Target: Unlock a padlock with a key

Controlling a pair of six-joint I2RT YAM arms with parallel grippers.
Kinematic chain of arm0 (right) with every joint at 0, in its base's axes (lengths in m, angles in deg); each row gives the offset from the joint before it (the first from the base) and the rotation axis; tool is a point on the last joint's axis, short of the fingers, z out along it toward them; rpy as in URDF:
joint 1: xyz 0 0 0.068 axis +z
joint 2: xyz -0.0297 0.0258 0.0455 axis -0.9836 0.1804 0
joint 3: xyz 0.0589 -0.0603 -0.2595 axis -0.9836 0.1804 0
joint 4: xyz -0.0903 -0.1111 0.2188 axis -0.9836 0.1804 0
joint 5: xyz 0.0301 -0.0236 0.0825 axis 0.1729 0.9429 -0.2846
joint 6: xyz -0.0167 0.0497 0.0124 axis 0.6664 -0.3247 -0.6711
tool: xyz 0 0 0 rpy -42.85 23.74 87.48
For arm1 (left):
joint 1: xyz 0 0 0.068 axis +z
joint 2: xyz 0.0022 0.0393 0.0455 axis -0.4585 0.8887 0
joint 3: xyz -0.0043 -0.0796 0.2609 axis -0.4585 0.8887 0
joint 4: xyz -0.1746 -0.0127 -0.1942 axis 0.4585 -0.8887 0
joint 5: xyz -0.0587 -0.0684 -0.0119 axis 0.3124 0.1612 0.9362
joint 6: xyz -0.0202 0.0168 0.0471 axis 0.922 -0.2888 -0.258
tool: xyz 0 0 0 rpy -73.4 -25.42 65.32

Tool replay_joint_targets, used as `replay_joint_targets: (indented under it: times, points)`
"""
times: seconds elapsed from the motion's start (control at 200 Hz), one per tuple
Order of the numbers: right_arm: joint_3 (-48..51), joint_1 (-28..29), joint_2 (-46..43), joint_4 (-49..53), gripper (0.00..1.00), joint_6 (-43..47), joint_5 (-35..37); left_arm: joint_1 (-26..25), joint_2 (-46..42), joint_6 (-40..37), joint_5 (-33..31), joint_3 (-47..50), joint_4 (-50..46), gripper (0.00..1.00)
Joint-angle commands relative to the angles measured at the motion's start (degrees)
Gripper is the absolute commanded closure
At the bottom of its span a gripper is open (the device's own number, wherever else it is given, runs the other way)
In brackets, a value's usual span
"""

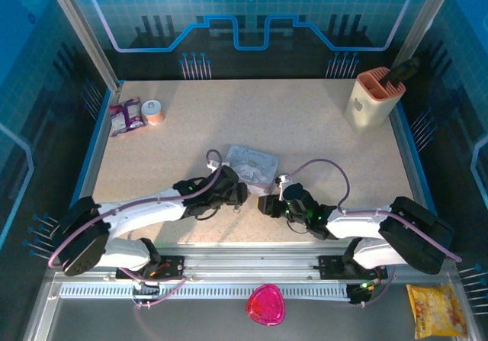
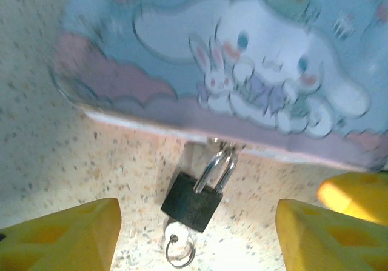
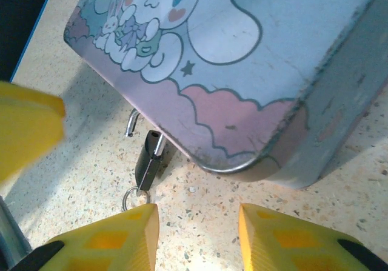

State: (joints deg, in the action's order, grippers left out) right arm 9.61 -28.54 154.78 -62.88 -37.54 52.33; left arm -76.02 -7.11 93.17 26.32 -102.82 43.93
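Pretty clearly a robotics lab test cell, not anybody's home. A left arm point(image 1: 145, 213) and a right arm point(image 1: 374, 223) are bolted to an aluminium rail point(image 1: 252, 268) along the near edge of a speckled table point(image 1: 320, 135). It's all boxed in by metal posts point(image 1: 80, 28) and blue panels point(image 1: 252, 13) printed with gears and circuit lines. Random props sit about: a cartoon tin point(image 1: 252, 164) mid-table, a holder point(image 1: 374, 97) at the far right corner, and snack packets point(image 1: 126, 116) far left.

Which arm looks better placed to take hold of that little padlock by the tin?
Left, probably. The padlock sits centred between the open fingers of the left tool; for the right tool it lies off to the side of the finger gap.
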Motion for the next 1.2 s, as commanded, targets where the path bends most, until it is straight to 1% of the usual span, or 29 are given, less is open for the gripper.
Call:
replay_joint_targets:
  times: [0.0,0.07,0.135,0.26,0.325,0.345,0.375,0.395,0.43,0.515,0.655,0.79,0.901,1.031,1.196]
  points:
    - [-1.97,-0.41,0.02,0.0,0.6,0.41,-1.66,4.45,-2.3,-3.32,1.25,0.73,2.11,0.29]
    - [-1.72,-0.17,0.74,-1.71,0.6,-0.82,-2.03,7.38,-2.27,-5.79,1.79,-0.89,1.29,0.26]
    - [-1.75,0.49,1.6,-3.22,0.6,-1.82,-2.13,10.17,-0.47,-7.91,2.16,-3.29,-0.01,0.23]
    - [-3.48,1.3,4.57,-3.22,0.59,-3.48,-2.07,16.07,5.12,-10.55,7.25,-6.6,0.61,0.22]
    - [-3.73,0.73,6.2,-3.94,0.57,-5.54,-2.34,17.6,8.18,-11.18,9.45,-7.81,1.65,0.22]
    - [-3.69,0.42,6.7,-4.55,0.55,-5.84,-2.53,17.88,9.03,-11.38,9.87,-8.16,1.93,0.22]
    - [-3.64,-0.14,7.4,-5.27,0.52,-6.15,-2.87,17.97,10.3,-11.79,10.4,-8.64,2.5,0.22]
    - [-3.72,-0.59,7.85,-5.48,0.47,-6.3,-3.1,17.97,11.14,-12.07,10.72,-9.03,2.78,0.22]
    - [-3.92,-1.69,8.41,-5.44,0.44,-6.49,-3.75,17.98,12.49,-12.33,10.85,-9.89,2.64,0.23]
    - [-4.65,-4.64,9.18,-5.69,0.43,-5.77,-6.02,17.75,15.16,-12.18,10.79,-11.73,1.37,0.24]
    - [-7.0,-9.48,9.31,-3.06,0.43,-2.66,-9.38,17.22,16.21,-9.32,10.73,-10.3,2.39,0.25]
    - [-7.59,-12.86,9.79,-3.25,0.43,-1.88,-12.33,14.97,16.95,-6.45,9.09,-9.0,2.76,0.26]
    - [-7.31,-12.16,9.97,-3.88,0.44,-2.71,-12.19,13.93,16.97,-4.12,7.41,-7.64,3.51,0.26]
    - [-5.45,-8.93,11.58,-9.01,0.45,-5.69,-8.56,13.89,16.71,-2.07,6.0,-6.47,4.09,0.26]
    - [-5.73,-5.29,16.12,-13.47,0.5,-7.81,-3.99,13.91,16.39,-1.04,5.43,-5.89,4.7,0.26]
